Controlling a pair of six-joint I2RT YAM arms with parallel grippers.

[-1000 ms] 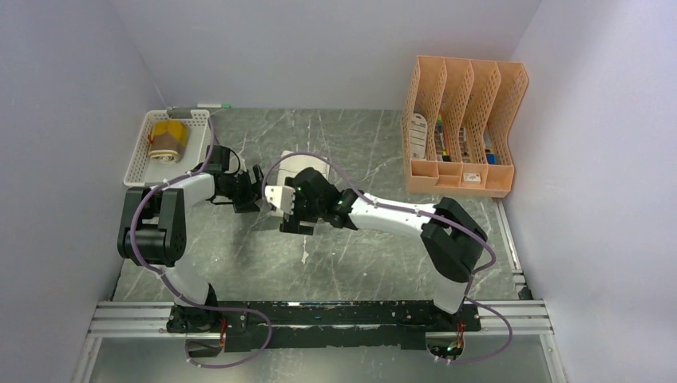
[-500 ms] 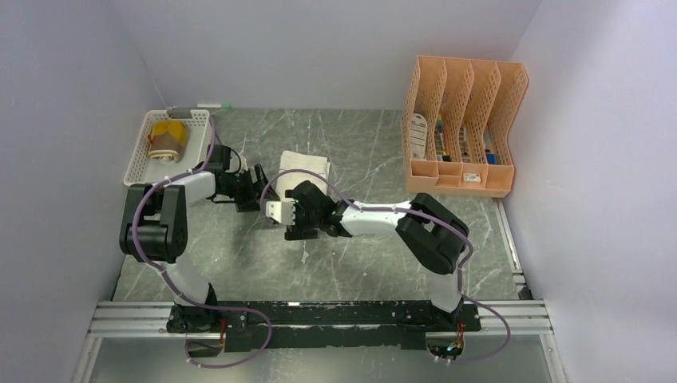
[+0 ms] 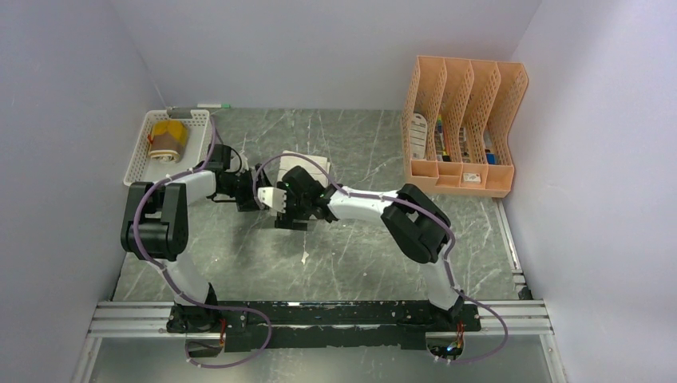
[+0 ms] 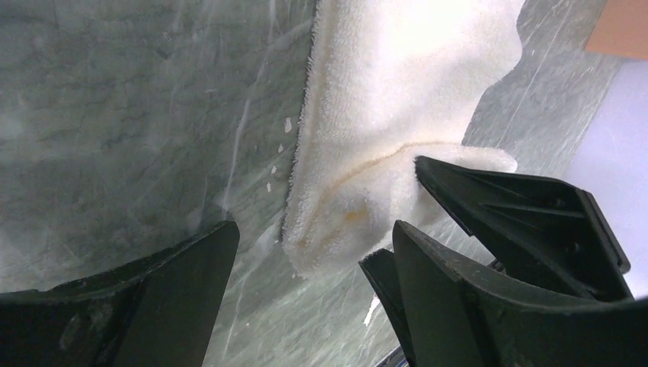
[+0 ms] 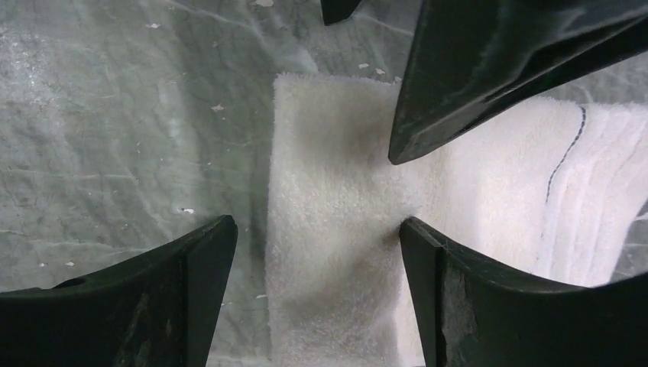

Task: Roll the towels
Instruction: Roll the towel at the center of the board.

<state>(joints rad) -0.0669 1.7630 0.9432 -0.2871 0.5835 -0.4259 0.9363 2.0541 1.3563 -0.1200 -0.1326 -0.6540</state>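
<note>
Best move now, I judge: pinch the near edge of the white towel (image 5: 328,153) with both tools at an even depth and turn it over toward 1 o'clock, so the roll runs straight. The right gripper (image 5: 317,229) stands wide, straddling that edge, gripping nothing. The left gripper (image 4: 309,237), at its 9 o'clock, gapes over the corner, holding nothing. Far off at 10 o'clock, the yellow towel (image 3: 168,137) looks rolled in the basket (image 3: 140,163).

No legible text, number or brand in any view: the white card (image 3: 418,132) in the orange file rack (image 3: 501,88) bears dark marks too small to read, the small white label (image 3: 473,179) at the rack's front is equally unreadable, and the cream towel (image 5: 336,229) shows none.
</note>
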